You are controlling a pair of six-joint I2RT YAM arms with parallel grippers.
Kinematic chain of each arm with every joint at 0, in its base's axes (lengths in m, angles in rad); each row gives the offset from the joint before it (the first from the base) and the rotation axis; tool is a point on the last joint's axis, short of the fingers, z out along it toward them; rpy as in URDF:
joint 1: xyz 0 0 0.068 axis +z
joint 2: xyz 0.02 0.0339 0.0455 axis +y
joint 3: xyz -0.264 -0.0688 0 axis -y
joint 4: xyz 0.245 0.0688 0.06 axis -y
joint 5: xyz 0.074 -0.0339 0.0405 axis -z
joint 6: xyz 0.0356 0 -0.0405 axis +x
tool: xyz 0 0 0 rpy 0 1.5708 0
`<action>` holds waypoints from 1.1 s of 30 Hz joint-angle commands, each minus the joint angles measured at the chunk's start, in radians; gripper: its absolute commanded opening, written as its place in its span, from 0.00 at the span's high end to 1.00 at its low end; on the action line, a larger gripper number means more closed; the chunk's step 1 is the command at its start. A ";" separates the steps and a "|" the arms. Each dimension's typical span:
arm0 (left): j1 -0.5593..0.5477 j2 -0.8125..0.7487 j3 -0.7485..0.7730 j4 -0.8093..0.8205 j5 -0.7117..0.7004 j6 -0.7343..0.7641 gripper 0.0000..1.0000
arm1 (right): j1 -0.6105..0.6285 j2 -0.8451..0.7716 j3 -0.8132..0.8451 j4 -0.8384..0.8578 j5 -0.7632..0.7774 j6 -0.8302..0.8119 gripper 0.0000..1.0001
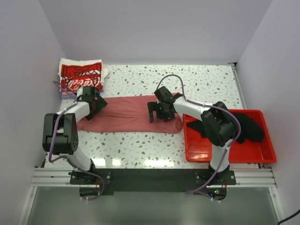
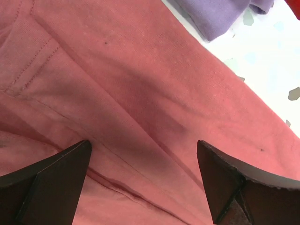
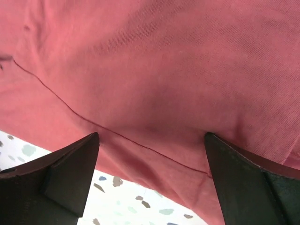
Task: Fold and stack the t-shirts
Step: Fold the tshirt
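Note:
A dusty-red t-shirt (image 1: 126, 112) lies folded into a long band across the middle of the table. My left gripper (image 1: 96, 104) is open just over its left end, where red cloth (image 2: 140, 103) with seams fills the left wrist view. My right gripper (image 1: 158, 111) is open over the band's right part, its fingers spanning the near edge of the cloth (image 3: 154, 84). A folded stack topped by the white Coca-Cola shirt (image 1: 80, 77) sits at the back left, with a purple folded one (image 2: 220, 16) in it. A black shirt (image 1: 243, 126) lies in the bin.
A red plastic bin (image 1: 229, 152) stands at the right front beside the right arm's base. White walls close in the speckled table (image 1: 140, 145) on the left, back and right. A metal rail runs along the near edge.

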State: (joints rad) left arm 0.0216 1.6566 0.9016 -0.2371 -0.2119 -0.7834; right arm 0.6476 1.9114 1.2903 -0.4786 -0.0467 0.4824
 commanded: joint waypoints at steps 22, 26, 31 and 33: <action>-0.489 -0.371 -0.461 0.029 -0.009 -0.425 0.00 | -0.200 0.586 0.809 -0.264 -0.018 -0.151 0.01; -0.626 -0.347 -0.412 -0.002 -0.027 -0.490 0.00 | -0.200 0.707 0.970 -0.311 -0.067 -0.153 0.01; -0.814 -0.307 -0.345 -0.051 -0.043 -0.576 0.00 | -0.200 0.805 1.118 -0.275 -0.142 -0.154 0.01; -0.894 -0.291 -0.322 -0.079 -0.044 -0.608 0.00 | -0.200 0.811 1.112 -0.197 -0.183 -0.143 0.01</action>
State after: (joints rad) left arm -0.7788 1.3216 0.5663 -0.1841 -0.3130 -1.2736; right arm 0.4404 2.6202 2.4191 -0.6785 -0.1059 0.3302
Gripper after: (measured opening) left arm 0.997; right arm 0.987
